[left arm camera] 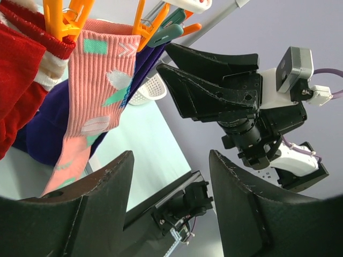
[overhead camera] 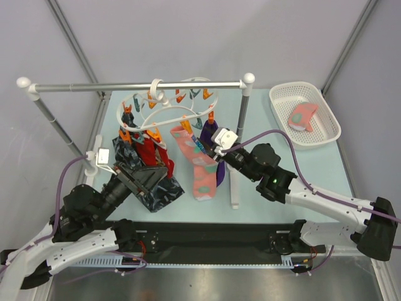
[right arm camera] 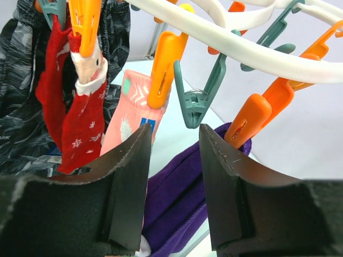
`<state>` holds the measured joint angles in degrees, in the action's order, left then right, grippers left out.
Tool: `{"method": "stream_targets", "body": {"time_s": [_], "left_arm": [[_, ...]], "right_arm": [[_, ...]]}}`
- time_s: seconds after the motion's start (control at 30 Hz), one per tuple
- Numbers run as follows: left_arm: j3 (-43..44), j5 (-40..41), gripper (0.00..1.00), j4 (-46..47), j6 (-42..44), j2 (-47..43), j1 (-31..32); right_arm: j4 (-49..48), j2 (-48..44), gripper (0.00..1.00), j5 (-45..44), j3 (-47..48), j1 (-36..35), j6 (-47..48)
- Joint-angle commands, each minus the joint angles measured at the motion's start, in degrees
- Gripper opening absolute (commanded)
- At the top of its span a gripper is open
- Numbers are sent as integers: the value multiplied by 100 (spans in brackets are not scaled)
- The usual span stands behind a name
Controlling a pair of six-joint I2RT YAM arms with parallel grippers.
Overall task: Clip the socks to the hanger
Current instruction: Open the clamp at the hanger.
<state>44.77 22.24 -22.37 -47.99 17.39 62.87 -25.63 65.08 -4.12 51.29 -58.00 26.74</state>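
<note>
The white oval hanger (overhead camera: 164, 110) hangs from the grey rail, with orange and teal clothespins dangling from it. Red socks (overhead camera: 145, 150) and a salmon-pink sock (overhead camera: 195, 164) hang clipped to it. Another salmon-pink sock (overhead camera: 302, 117) lies in the basket. My right gripper (overhead camera: 216, 152) is open and empty beside the hanging pink sock. In the right wrist view it (right arm camera: 174, 131) sits just under a teal clothespin (right arm camera: 195, 99), with the pink sock (right arm camera: 128, 118) to the left. My left gripper (overhead camera: 166, 172) is open and empty (left arm camera: 171, 160), beside the pink sock (left arm camera: 99, 85).
A purple cloth (right arm camera: 182, 187) hangs from an orange pin behind the right jaws. A dark navy patterned cloth (overhead camera: 143, 179) hangs at the left. The grey rail (overhead camera: 94, 86) stands on two posts. The white basket (overhead camera: 326, 135) is at the back right.
</note>
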Motion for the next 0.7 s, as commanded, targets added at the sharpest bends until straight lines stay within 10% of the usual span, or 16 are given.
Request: {"method": "stream_targets", "body": {"time_s": [0.0, 0.67], "left_arm": [[40, -106, 63, 224, 61, 116, 15], [216, -290, 63, 418, 158, 494, 6]], "right_arm": [[-355, -13, 45, -45, -22, 69, 156], [-909, 435, 45, 16, 136, 412, 112]]}}
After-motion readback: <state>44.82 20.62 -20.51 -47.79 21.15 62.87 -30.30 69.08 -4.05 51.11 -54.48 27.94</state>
